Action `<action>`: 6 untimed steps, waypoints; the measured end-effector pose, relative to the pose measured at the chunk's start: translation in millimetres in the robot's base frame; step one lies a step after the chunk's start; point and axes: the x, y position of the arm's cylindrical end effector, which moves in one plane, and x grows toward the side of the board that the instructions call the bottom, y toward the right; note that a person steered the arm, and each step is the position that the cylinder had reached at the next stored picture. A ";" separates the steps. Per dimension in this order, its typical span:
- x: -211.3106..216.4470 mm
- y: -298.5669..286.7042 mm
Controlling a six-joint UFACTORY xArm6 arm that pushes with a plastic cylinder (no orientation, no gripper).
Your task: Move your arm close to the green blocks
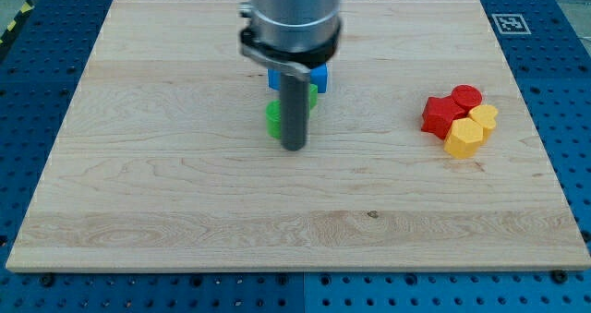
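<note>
My tip rests on the wooden board just below and right of a green block, which shows at the rod's left side and looks to be touching it. A second bit of green shows at the rod's right; its shape is hidden by the rod. Two blue blocks lie just above them, mostly hidden under the arm's grey body.
At the view's right sits a cluster: a red star-like block, a red round block, a yellow hexagon and another yellow block. The board's edges border a blue perforated table.
</note>
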 end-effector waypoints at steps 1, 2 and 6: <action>0.0 -22.8; -18.8 -34.0; -28.5 -53.8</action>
